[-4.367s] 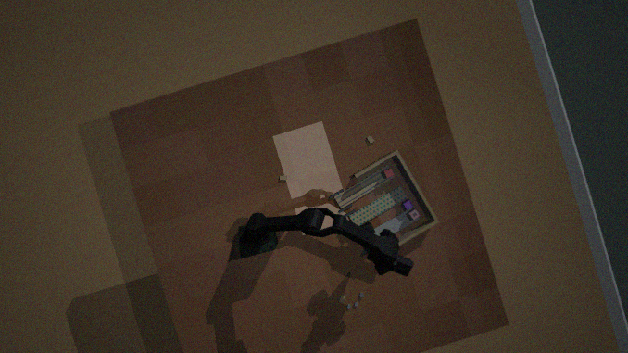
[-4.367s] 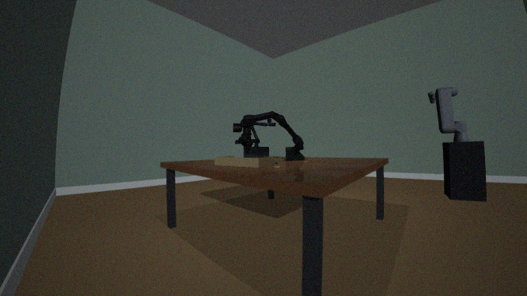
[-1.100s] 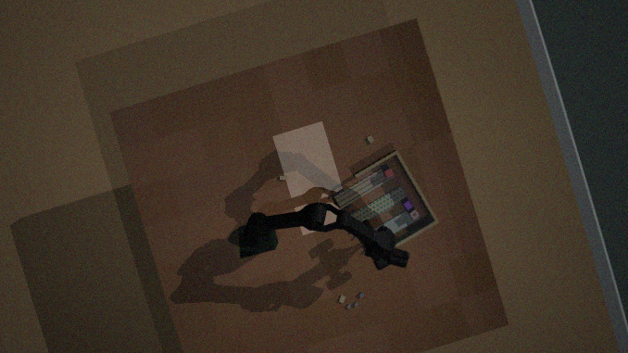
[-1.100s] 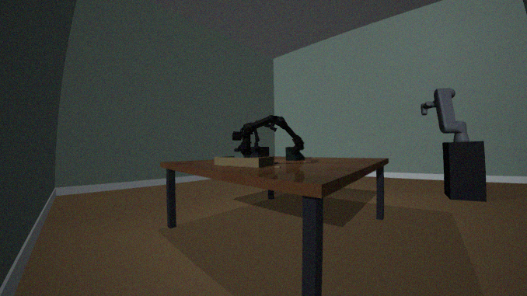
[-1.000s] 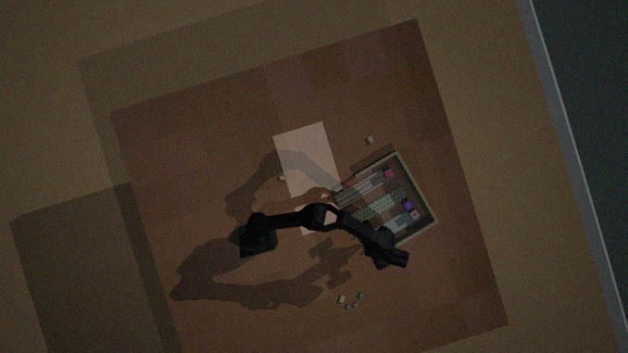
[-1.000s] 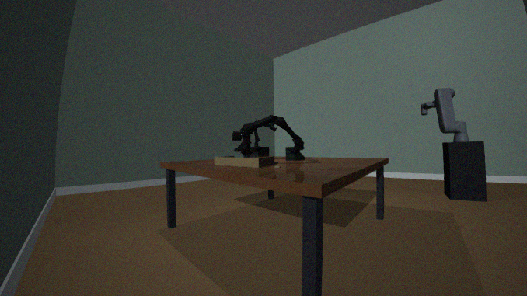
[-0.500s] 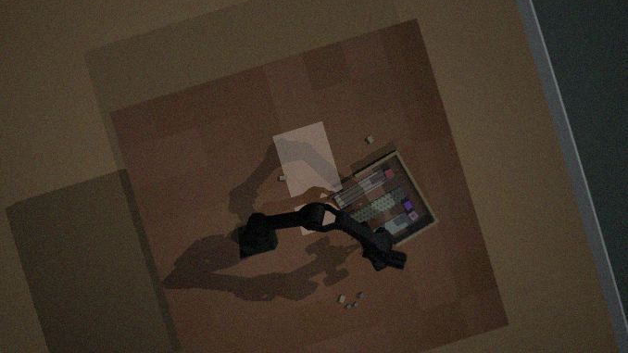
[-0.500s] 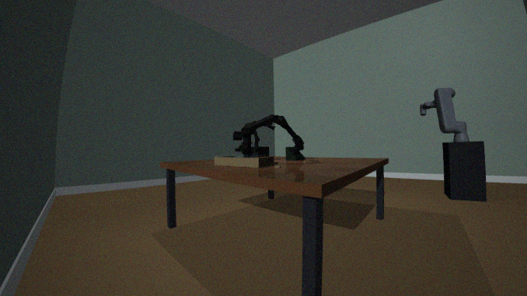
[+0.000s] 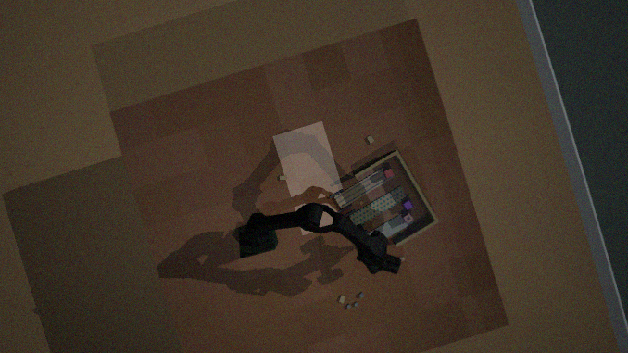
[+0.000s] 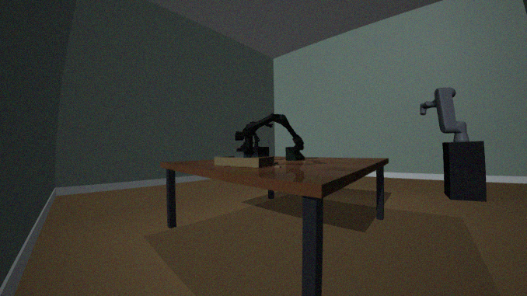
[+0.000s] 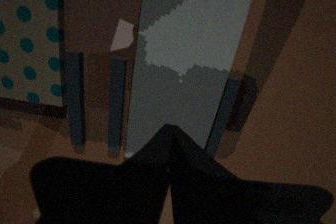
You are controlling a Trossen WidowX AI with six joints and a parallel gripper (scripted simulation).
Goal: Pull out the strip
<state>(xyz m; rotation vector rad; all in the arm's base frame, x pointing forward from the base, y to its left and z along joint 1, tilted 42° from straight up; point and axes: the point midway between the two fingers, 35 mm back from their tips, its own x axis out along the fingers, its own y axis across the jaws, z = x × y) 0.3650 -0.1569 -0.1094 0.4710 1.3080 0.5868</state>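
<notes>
A small pink cube (image 9: 408, 218) with a mark on its top sits at the far end of the plain pale grey strip (image 9: 391, 227) (image 11: 189, 40) in the box. A teal-dotted strip (image 9: 381, 206) (image 11: 27, 45) lies beside it, and a striped strip (image 9: 362, 188) lies beyond that. A purple cube (image 9: 408, 205) is near the dotted strip's far end, and a red cube (image 9: 389, 173) is by the striped strip's far end. My gripper (image 11: 169, 130) is shut and empty, its tips together over the near end of the pale strip. Their height above it is hard to tell.
A low box wall (image 9: 418, 187) (image 10: 236, 161) surrounds the strips on the far side. Blue-grey rails (image 11: 117, 100) (image 11: 223, 117) flank the pale strip. A white sheet (image 9: 303, 159) lies beside the box. Small loose blocks (image 9: 370, 139) (image 9: 342, 299) lie on the table.
</notes>
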